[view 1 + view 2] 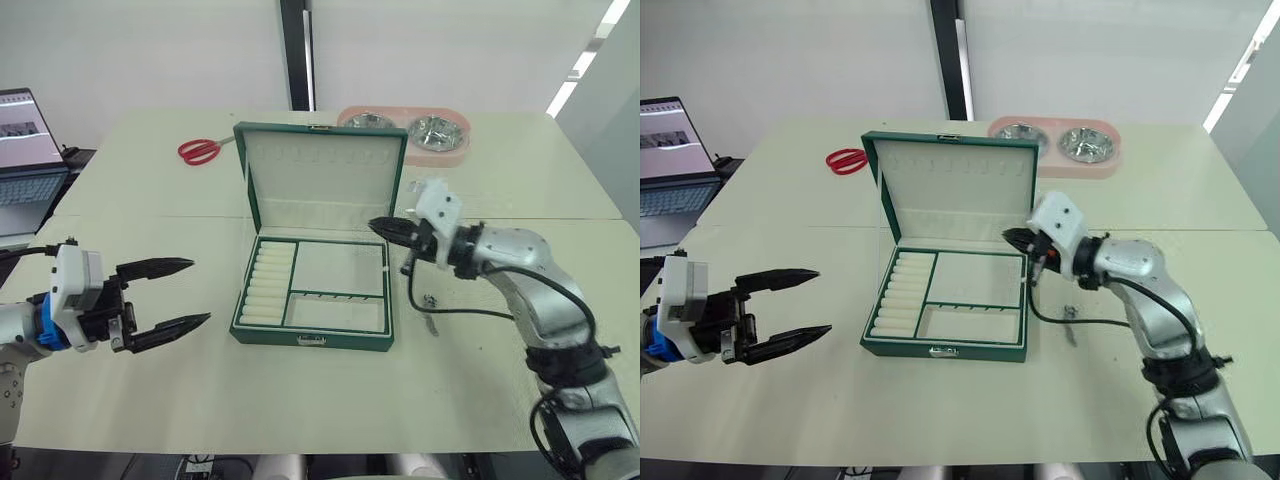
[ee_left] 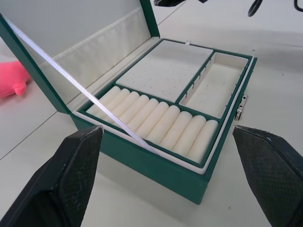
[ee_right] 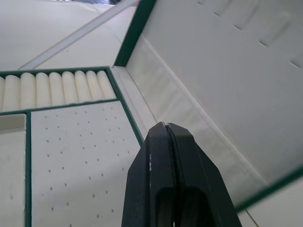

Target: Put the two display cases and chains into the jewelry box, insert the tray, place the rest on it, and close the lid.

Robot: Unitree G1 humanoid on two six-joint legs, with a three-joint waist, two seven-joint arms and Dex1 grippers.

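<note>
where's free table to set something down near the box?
Bare table in front of the jewelry box, and on its left between it and the left gripper. The right side is crowded: the right gripper, its cable and a small chain. Behind sit the scissors and the pink bowl.

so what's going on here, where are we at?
The jewelry box sits open on the table with its lid upright and the tray already seated inside, its compartments bare. The right gripper, fingers shut, hovers at the tray's far right corner, empty. The left gripper is open, off to the box's left. A small silver chain lies on the table to the box's right.
</note>
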